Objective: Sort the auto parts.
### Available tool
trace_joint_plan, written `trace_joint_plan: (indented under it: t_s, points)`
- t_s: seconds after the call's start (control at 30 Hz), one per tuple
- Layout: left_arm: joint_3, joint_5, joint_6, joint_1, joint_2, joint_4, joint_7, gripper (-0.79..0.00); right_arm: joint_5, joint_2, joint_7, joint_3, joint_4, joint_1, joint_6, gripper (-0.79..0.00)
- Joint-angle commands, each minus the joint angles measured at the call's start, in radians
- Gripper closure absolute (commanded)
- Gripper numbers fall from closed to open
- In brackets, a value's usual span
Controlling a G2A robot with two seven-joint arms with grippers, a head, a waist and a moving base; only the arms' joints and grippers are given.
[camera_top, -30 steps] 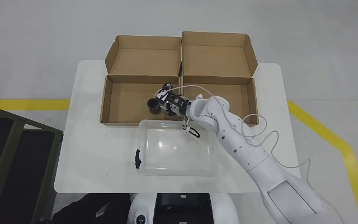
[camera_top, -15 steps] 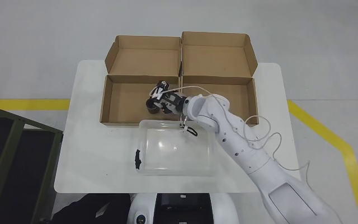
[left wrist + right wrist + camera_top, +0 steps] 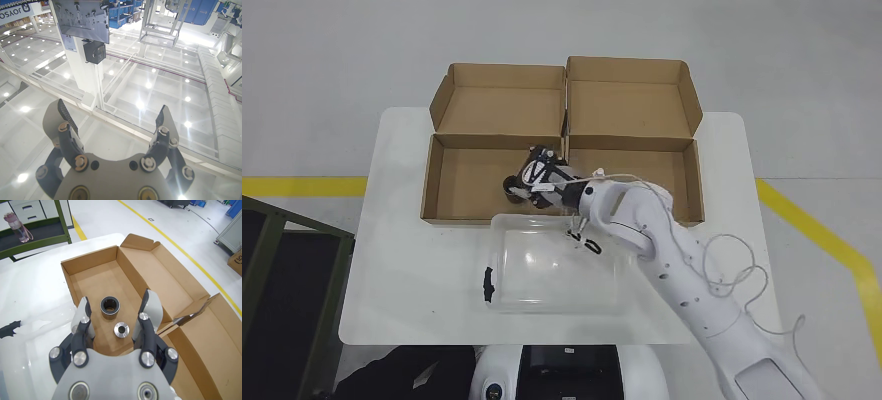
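A black cylindrical sleeve (image 3: pixel 110 307) stands upright on the floor of the left cardboard box (image 3: pixel 90 256). A smaller silver bushing (image 3: pixel 121 329) stands close beside it. My right gripper (image 3: pixel 116 297) hovers over both parts, open and holding nothing. From above, the right gripper (image 3: pixel 539 172) sits over the left box (image 3: pixel 467 185) near its right wall, with the black sleeve (image 3: pixel 512 186) beside it. My left gripper (image 3: pixel 112 105) is open, holds nothing and points up at the ceiling.
A second cardboard box (image 3: pixel 642 175) adjoins the first on the right, both with lids folded back. A clear plastic bin (image 3: pixel 557 265) with a black handle (image 3: pixel 487 282) lies in front of the boxes on the white table (image 3: pixel 392 250). A green shelf (image 3: pixel 37 222) stands off the table.
The right wrist has shifted a little over the left box and the forearm has swung nearer the bin. The black sleeve has stayed in place.
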Motion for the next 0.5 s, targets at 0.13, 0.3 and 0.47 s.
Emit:
trace_joint_plan:
  t_s: [0.13,0.3,0.47]
  points:
    - [0.000,0.000,0.000,0.000,0.000,0.000,0.000,-0.785,-0.033,0.027,-0.036,0.083,-0.128,-0.116,-0.009,-0.751]
    - [0.000,0.000,0.000,0.000,0.000,0.000,0.000,-0.785,-0.087,0.052,-0.118,0.167,-0.210,-0.225,-0.032,-0.785]
    - [0.000,0.000,0.000,0.000,0.000,0.000,0.000,-0.785,-0.130,0.073,-0.198,0.247,-0.287,-0.337,-0.044,-0.785]
